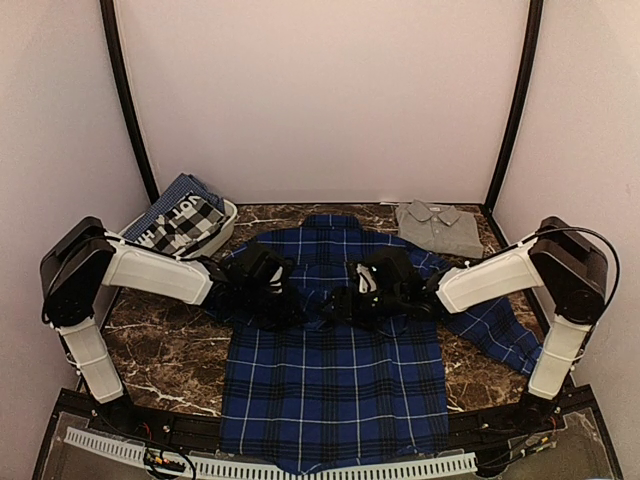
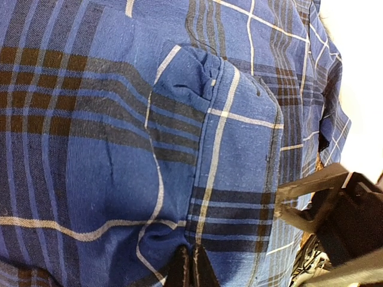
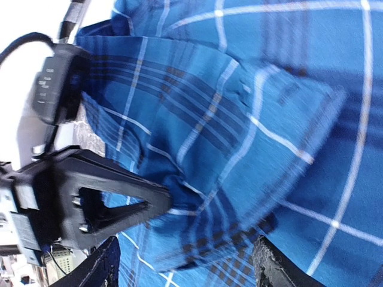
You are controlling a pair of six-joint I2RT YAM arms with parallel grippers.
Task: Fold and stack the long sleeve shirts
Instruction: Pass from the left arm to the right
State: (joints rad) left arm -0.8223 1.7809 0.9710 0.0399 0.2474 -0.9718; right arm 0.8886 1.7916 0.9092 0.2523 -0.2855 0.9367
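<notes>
The royal-blue and black plaid long sleeve shirt (image 1: 330, 380) lies spread flat down the middle of the marble table, a sleeve cuff (image 2: 239, 119) folded onto its body. My left gripper (image 2: 191, 269) is shut, pinching a fold of this plaid cloth (image 2: 108, 149). It shows at the shirt's centre (image 1: 298, 308) in the top view. Facing it, my right gripper (image 3: 188, 272) hangs open just above the same cloth (image 3: 287, 89), nothing between its fingers (image 3: 275, 269). The plain grey shirt (image 1: 438, 226) lies folded at the back right.
A white basket (image 1: 228, 215) holding checked and printed clothes stands at the back left. The two grippers are nearly tip to tip over the shirt. Bare marble table (image 1: 165, 350) shows on both sides. Black frame posts stand at the back corners.
</notes>
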